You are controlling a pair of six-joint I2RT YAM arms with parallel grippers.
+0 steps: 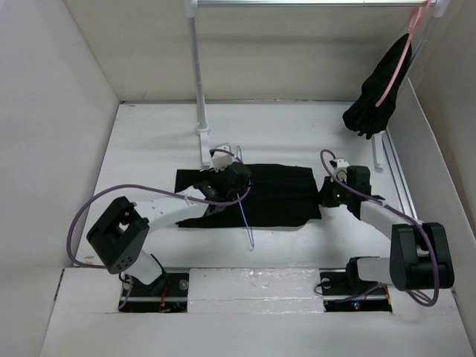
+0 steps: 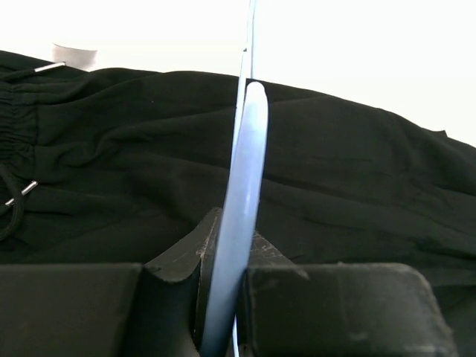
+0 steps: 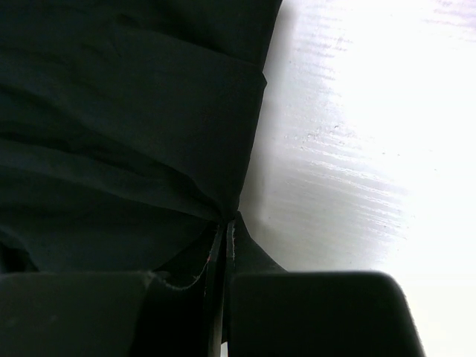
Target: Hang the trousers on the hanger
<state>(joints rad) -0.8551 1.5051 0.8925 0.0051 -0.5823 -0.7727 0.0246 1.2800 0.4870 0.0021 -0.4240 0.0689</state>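
Observation:
The black trousers (image 1: 279,193) lie flat on the white table (image 1: 149,141). My left gripper (image 1: 225,184) hovers over their left part and is shut on the light-blue hanger (image 1: 247,223), whose rod sticks out past the near edge of the cloth. In the left wrist view the hanger (image 2: 242,193) runs up between the shut fingers (image 2: 178,290), over the trousers (image 2: 357,178). My right gripper (image 1: 331,193) is at the trousers' right edge, shut on a pinch of the fabric (image 3: 126,134) at the hem; its jaws (image 3: 225,238) meet there.
A clothes rack stands at the back: post (image 1: 199,74), top rail (image 1: 297,4). A small black garment (image 1: 375,100) on a pink hanger (image 1: 399,63) hangs at its right end. White walls close in left (image 1: 52,111) and right. An elastic waist with drawstring (image 2: 15,190) lies at left.

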